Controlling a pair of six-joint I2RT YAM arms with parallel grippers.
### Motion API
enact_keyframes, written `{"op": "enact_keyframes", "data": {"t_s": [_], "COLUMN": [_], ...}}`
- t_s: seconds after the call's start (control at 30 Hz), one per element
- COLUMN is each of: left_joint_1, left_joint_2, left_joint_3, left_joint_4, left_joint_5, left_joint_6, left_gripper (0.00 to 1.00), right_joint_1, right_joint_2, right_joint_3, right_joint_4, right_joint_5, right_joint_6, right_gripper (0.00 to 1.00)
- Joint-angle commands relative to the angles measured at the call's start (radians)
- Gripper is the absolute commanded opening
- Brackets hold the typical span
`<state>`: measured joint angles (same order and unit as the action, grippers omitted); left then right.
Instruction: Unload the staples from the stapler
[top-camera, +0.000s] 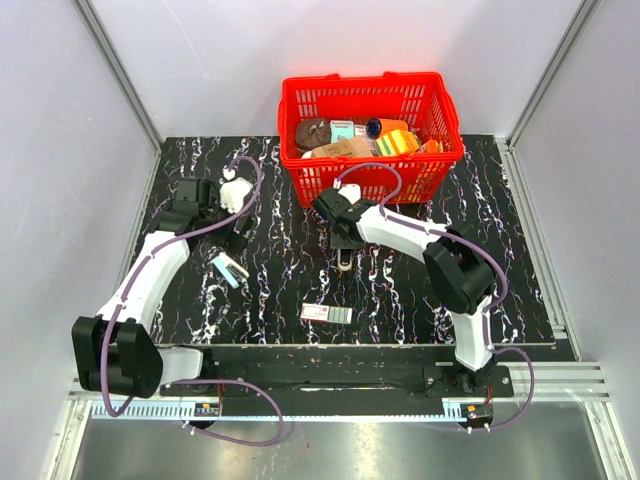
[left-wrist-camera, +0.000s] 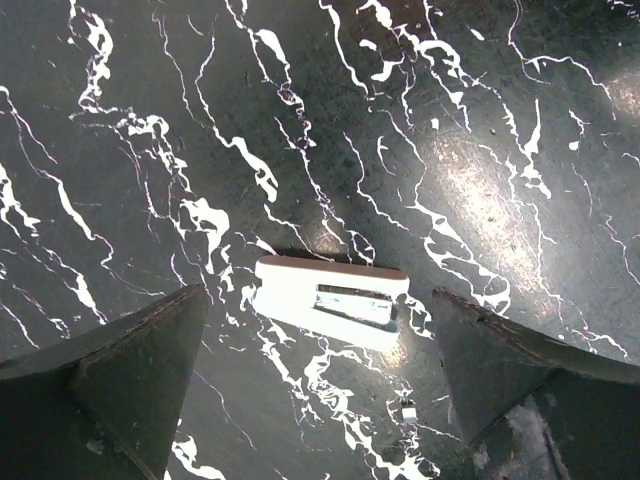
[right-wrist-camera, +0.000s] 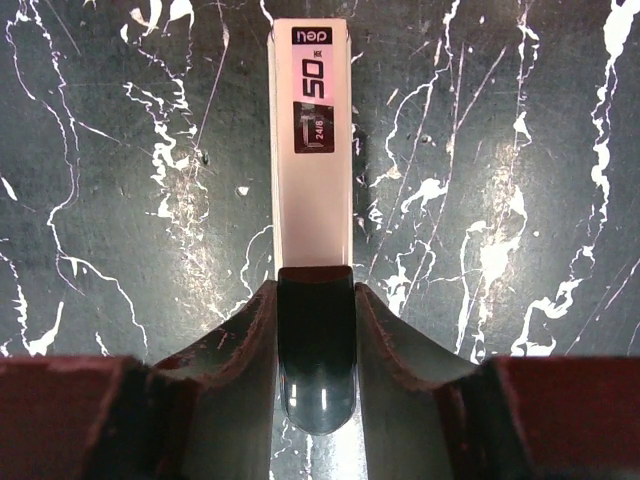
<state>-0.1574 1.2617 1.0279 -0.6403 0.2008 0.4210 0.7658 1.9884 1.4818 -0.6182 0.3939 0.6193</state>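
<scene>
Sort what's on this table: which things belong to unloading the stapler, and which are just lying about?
Job: stapler, clamped at its dark end by the right hand.
Lying about: red basket of oddments; red-and-white flat box; small white item below the open left hand.

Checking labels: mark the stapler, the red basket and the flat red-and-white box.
stapler (right-wrist-camera: 312, 190): right wrist view, pale top cover.
red basket (top-camera: 312, 180): top view, near wall.
red-and-white box (top-camera: 327, 314): top view, its middle.
</scene>
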Motion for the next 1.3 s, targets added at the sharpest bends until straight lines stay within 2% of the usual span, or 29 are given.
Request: {"op": "enact_keyframes", "data": {"t_s": [0.0,0.13,0.33,0.5,0.7,0.87,1.03,1.27], "left_joint_1": [0.012,-0.002,-0.06,-0.126,-0.168,-0.177,-0.197,-0.228], "left_joint_2": [0.018,-0.016,-0.038,-0.025,-0.005,0.031,0.053,0.091], "left_joint_3": [0.049,0.026,0.006,-0.035,-0.083,-0.088,-0.098,-0.118], "left_joint_4": [-0.042,-0.002,0.016,0.054,0.117,0.146,0.185,0.185], "left_joint_5": [0.085,0.046,0.052,0.068,0.129,0.236,0.33,0.379], "left_joint_6": [0.004,0.007,-0.031,-0.07,-0.088,-0.135,-0.183,-0.154], "left_gripper": [0.99,0.98,0.94,0.95,0.96,0.99,0.99,0.99], "right_joint_1": [0.006,0.004,0.009,0.023,0.027,0.058,0.138,0.204], "right_joint_2": [0.033,0.041,-0.025,-0.138,-0.276,-0.339,-0.346,-0.401], "right_joint_3": [0.063,0.077,0.078,0.019,-0.116,-0.196,-0.261,-0.325], "right_joint_4": [-0.014,-0.014,0.008,0.11,0.305,0.422,0.526,0.658], "right_joint_5": [-0.044,-0.078,-0.113,-0.13,-0.158,-0.136,-0.057,0.078], "right_joint_6": [-0.018,-0.013,0.022,0.075,0.152,0.221,0.299,0.349], "right_gripper": [0.27,0.14,0.07,0.0,0.0,0.0,0.0,0.0]}}
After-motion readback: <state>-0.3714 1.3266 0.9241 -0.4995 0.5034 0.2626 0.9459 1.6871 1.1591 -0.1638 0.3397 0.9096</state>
